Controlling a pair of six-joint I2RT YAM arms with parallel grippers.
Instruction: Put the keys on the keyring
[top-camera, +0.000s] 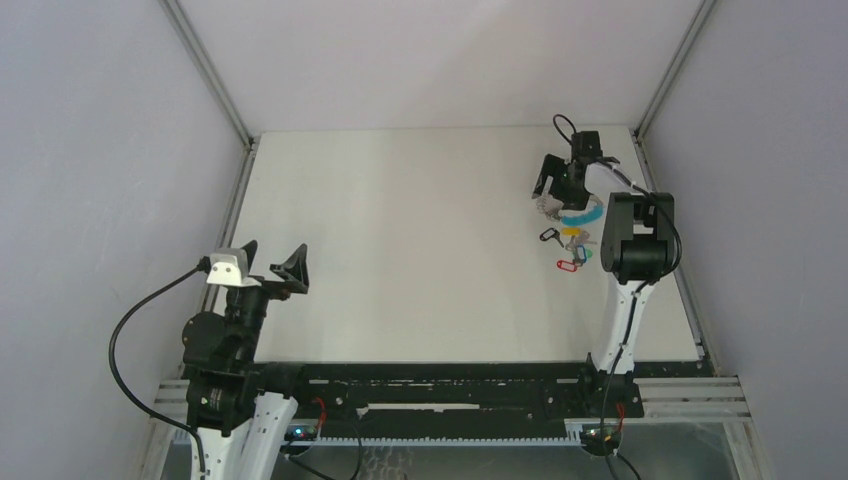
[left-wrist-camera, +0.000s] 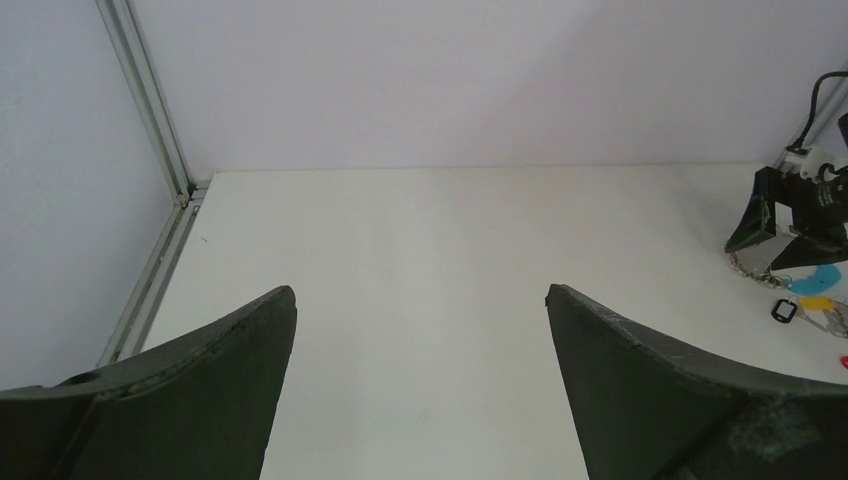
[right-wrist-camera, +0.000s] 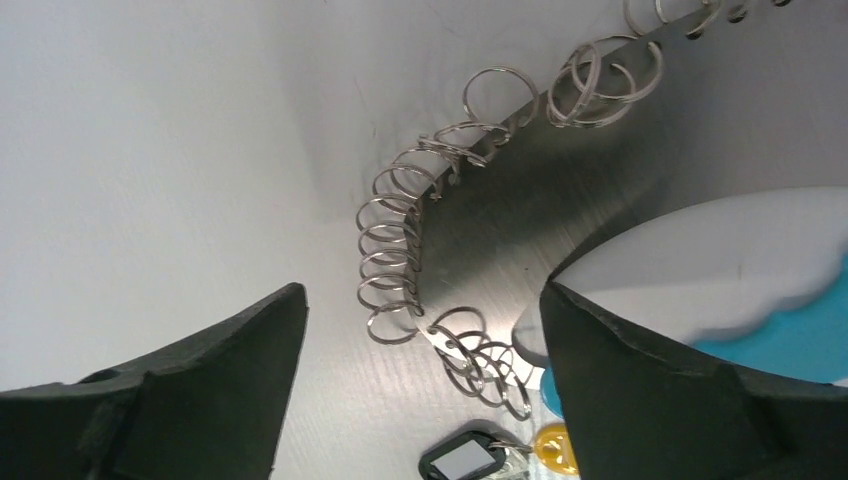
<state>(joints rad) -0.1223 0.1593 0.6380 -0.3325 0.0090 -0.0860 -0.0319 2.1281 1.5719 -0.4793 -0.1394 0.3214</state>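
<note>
Silvery keyring (right-wrist-camera: 393, 245) curls below right end effector (right-wrist-camera: 422, 292), keys (right-wrist-camera: 463, 463) beside.

Table (top-camera: 400, 260): broad open surface from centre to the left wall (top-camera: 100, 150); left fingers (left-wrist-camera: 220, 390) spread wide above it. Obstacles sit far right: keyring (right-wrist-camera: 390, 255) chain curls under the right gripper (top-camera: 558, 190), keys (top-camera: 568, 250) bunched just beside the right arm (top-camera: 635, 245). Right wall (top-camera: 770, 150) close behind; approach there is tight.

Hidden near the table's (top-camera: 400, 250) far right corner
The keyring (top-camera: 578, 216) passes under the right gripper (top-camera: 558, 190); the keys (top-camera: 568, 264), tiny, sit just left of the right arm (top-camera: 640, 245).
</note>
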